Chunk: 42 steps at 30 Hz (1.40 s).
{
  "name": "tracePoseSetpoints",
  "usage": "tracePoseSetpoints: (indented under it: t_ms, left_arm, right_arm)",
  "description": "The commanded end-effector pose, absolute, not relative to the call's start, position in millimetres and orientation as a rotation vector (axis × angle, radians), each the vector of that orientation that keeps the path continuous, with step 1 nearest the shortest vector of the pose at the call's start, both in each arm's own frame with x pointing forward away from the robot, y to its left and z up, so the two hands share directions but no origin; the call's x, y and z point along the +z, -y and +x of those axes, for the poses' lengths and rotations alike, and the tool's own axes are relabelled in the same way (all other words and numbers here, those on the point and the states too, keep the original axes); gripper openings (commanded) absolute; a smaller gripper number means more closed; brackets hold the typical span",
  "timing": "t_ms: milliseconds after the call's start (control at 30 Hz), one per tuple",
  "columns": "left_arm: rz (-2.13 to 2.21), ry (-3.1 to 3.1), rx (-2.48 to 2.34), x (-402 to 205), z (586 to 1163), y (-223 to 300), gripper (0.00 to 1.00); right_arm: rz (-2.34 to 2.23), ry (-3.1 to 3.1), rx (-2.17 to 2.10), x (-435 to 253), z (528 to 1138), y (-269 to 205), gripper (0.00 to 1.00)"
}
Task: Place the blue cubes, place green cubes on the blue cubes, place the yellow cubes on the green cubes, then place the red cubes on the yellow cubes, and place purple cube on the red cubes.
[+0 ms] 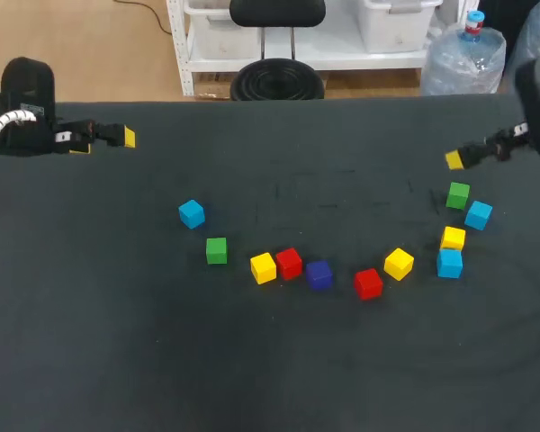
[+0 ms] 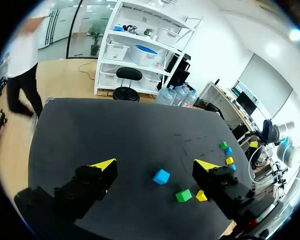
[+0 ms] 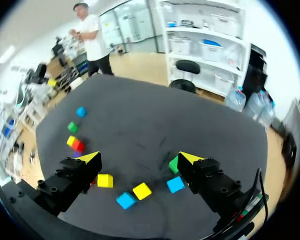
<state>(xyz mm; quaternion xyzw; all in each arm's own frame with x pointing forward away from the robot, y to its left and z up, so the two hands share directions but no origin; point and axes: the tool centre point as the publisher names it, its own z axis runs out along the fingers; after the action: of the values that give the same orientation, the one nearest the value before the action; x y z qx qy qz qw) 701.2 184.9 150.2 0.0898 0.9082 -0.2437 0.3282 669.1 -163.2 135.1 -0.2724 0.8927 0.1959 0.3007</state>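
Right now no cube is held and none is stacked. The left gripper (image 2: 155,166) hangs over the back left part of the dark bench (image 1: 90,342), and its fingers stand wide apart. The left blue cube (image 2: 161,176) lies on the bench ahead of them, in line with the gap, and nothing touches it. Just past it are the left green cube (image 2: 183,195) and the left yellow cube (image 2: 201,196).

The right gripper (image 3: 140,159) hangs over the back right part of the bench, and its fingers are wide apart too. Under and ahead of them lie the right green cube (image 3: 173,164), the far blue cube (image 3: 175,184), the near blue cube (image 3: 126,200) and the back yellow cube (image 3: 142,190), which sits right beside the near blue cube.

From above, the cubes make a curved row across the middle. After the left yellow cube come the left red cube (image 1: 289,263), touching it, the purple cube (image 1: 319,274), the right red cube (image 1: 368,283) and the front yellow cube (image 1: 399,264).
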Motion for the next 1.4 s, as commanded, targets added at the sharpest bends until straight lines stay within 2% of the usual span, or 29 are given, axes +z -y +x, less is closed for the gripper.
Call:
tracePoseSetpoints:
  t_ms: [33, 500, 900, 1400]
  left_arm:
    - [0.235, -2.375, -0.639, 150, 701, -185, 1.00]
    - [0.235, -2.375, -0.639, 150, 701, -185, 1.00]
    - [0.235, -2.375, -0.639, 150, 701, -185, 1.00]
    - [0.235, -2.375, -0.639, 150, 701, -185, 1.00]
  right_arm:
    - [-0.915, -2.339, 0.576, 140, 655, 175, 1.00]
    - [-1.457, -2.155, 0.612, 127, 601, 175, 1.00]
    - [-1.670, -2.109, 0.648, 95, 564, 167, 1.00]
    - [-1.746, -2.138, 0.639, 56, 558, 143, 1.00]
